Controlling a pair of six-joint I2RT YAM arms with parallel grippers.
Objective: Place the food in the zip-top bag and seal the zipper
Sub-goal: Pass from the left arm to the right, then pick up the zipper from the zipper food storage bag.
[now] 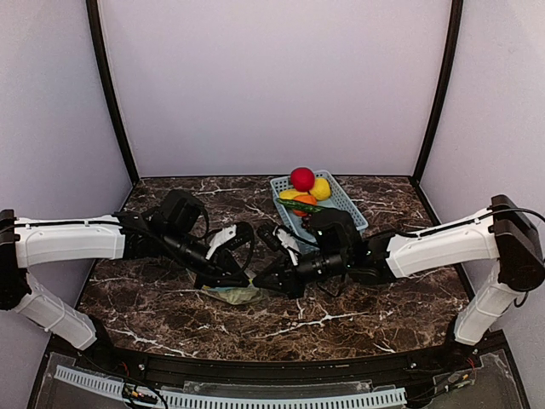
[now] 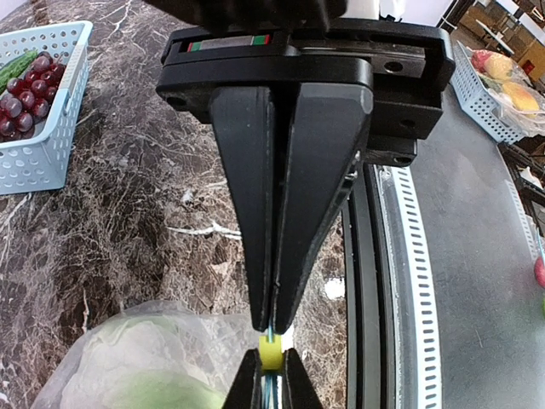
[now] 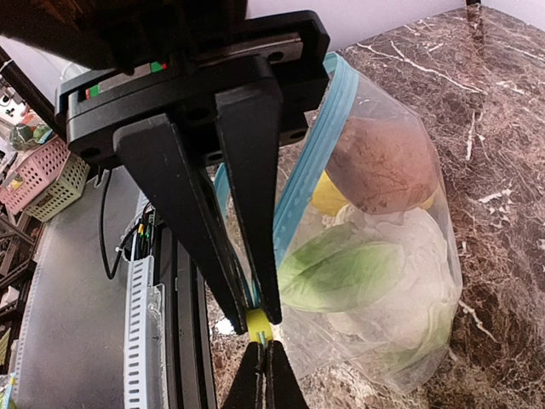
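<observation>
Treat this moment as the sealing step, judging by the layout. Find the food [image 3: 341,268] already inside the bag [image 3: 375,358]: a green piece, a white cauliflower [image 3: 400,234], a sliver of yellow banana [image 3: 326,198] and a brown lump [image 3: 383,162] of unclear kind. Locate the bag near the middle of the table [image 1: 383,298], under the meeting point of both arms. Note the left gripper [image 2: 272,328] with fingers pressed together on the blue zipper [image 3: 311,170]. Note the right gripper [image 3: 255,311] clamped on the same strip, tip to tip with the left across a small yellow piece [image 2: 270,351] of unknown purpose. To seal well, hold one gripper fixed as an anchor and draw the other along the strip in a straight line, with a firm, even pinch from end to end. Pull parallel to the mouth edge, never across it, to avoid twisting the tracks apart. Check for film or food caught in the strip, above all near the banana, just beside the zipper. Expect slippery, floppy plastic and a shifting load inside; move slowly and avoid any lift beyond the minimum. Work over a dark, marble-patterned table with pale veins, smooth by the look of it and likely to let the bag slide. Mind the light-blue basket [image 1: 353,210] just beyond the grippers, on the far side slightly right of centre, holding a red ball [image 1: 301,178] and other toy fruit. Allow for pale lilac walls [image 1: 272,77] on the left, right and far sides, black corner posts [image 1: 111,94] and a white slotted rail [image 1: 255,399] along the near edge.
</observation>
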